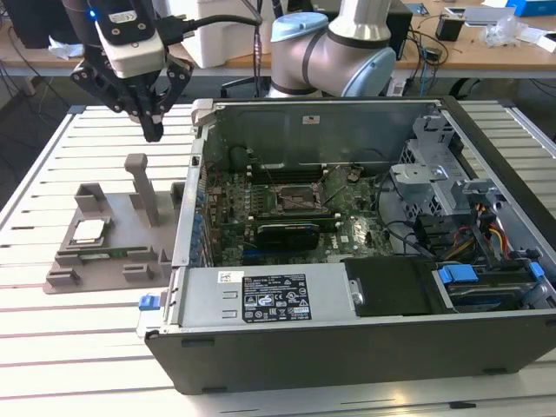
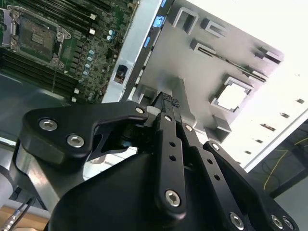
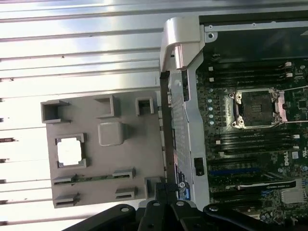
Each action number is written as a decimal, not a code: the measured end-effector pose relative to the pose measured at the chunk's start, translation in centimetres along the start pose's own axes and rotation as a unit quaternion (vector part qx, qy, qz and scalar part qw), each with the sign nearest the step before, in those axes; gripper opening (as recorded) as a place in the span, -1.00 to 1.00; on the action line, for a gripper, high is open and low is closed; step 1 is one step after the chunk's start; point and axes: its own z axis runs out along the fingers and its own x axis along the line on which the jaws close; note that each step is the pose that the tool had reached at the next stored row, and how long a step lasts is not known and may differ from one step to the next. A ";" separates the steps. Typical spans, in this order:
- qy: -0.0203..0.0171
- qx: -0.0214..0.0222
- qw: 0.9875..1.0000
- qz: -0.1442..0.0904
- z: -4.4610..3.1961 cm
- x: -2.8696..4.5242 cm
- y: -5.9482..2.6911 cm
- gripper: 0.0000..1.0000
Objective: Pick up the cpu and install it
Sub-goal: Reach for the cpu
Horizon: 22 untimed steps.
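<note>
Exterior view, arm: a pale grey-and-silver robot arm [image 1: 339,52] reaches over from behind the computer case.
Exterior view, gripper: the black gripper [image 1: 153,129] hangs in the air above the tray, over its tall post [image 1: 143,187] and near the case's corner. Its fingers meet at the tips with nothing between them.
Exterior view, cpu: the small flat square silver-grey cpu [image 1: 89,230] lies flat in a square recess of the tray, well below the gripper and apart from it.
Exterior view, tray: the grey moulded plastic tray [image 1: 78,271] sits on the pale slatted table [image 1: 52,347], just beside the case on the exterior view's left.
Exterior view, case: the open dark grey computer case [image 1: 347,347] lies on its side, its green motherboard facing up. The square metal-framed socket [image 1: 300,201] sits near the board's middle.

Second wrist view, gripper: the gripper [image 2: 168,100] has its two black finger bars pressed together, pointing down at the tray [image 2: 192,72].
Second wrist view, cpu: the cpu [image 2: 232,96] rests in its recess, apart from the fingertips.
Second wrist view, socket: the socket [image 2: 33,34] shows a dark centre inside its frame.

First wrist view, cpu: the cpu [image 3: 70,151] is seated in the tray [image 3: 130,154].
First wrist view, gripper: the gripper [image 3: 166,192] is over the tray edge nearest the case wall.
First wrist view, socket: the socket [image 3: 255,108] lies on the board inside the case.
</note>
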 end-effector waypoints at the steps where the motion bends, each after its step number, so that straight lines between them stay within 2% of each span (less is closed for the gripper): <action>1: 0.000 0.000 1.000 0.000 -0.01 0.14 -0.01 -0.79; 10: 0.000 0.000 1.000 0.000 -0.06 2.10 -0.16 -0.79; 16: 0.000 0.000 1.000 0.000 -0.08 3.07 -0.23 -0.79; 21: 0.000 0.000 1.000 0.000 -0.10 4.39 -0.33 -0.79; 22: 0.000 0.000 1.000 0.000 -0.11 4.89 -0.36 -0.79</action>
